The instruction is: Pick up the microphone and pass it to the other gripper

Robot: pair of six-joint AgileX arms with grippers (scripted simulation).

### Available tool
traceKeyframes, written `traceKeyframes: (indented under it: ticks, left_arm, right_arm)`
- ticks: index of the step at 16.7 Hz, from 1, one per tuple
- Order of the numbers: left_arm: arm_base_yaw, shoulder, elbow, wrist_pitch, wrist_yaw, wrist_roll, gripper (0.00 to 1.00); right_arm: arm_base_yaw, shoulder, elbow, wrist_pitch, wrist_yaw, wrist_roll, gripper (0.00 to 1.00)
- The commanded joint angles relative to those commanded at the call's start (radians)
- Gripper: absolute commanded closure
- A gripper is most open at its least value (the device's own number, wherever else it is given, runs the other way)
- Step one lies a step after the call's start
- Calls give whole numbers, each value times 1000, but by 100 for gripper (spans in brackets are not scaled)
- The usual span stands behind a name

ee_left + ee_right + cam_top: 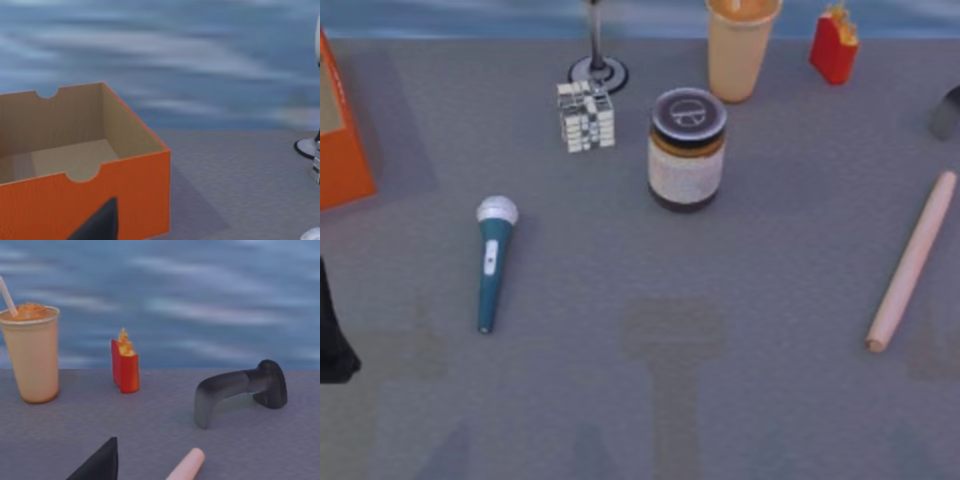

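Note:
The microphone (492, 265) lies flat on the grey table, left of the middle. Its teal handle tapers toward the front edge, its silver-white mesh head (497, 211) points to the back, and a white switch strip runs along the handle. Nothing touches it. In the left wrist view only a sliver of the mesh head (313, 234) shows. My left gripper (332, 340) is a dark shape at the table's left edge, well left of the microphone. My right gripper (100, 465) shows only as a dark tip in its own wrist view and is outside the top view.
An orange open box (340, 140) sits at the far left. At the back stand a mirrored cube (586, 116), a round stand base (598, 72), a jar (687, 148), a drink cup (740, 45) and fries (834, 45). On the right lie a pink rod (912, 260) and a dark handle-shaped object (240, 390).

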State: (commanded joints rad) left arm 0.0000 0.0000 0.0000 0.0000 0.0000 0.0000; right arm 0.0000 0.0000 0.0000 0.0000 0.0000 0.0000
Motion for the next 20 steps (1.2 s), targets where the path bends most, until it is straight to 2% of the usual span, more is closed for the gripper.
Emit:
traceKeyframes:
  ticks: [4, 8, 20]
  left_arm:
    - [-9, 30, 29, -20, 0, -7, 0]
    - [-51, 217, 187, -131, -2, -46, 0]
    - [-254, 1346, 926, -702, -21, -232, 0]
  right_arm:
    - [0, 0, 0, 0, 0, 0, 0]
    - [0, 0, 0, 0, 0, 0, 0]
    - [0, 0, 0, 0, 0, 0, 0]
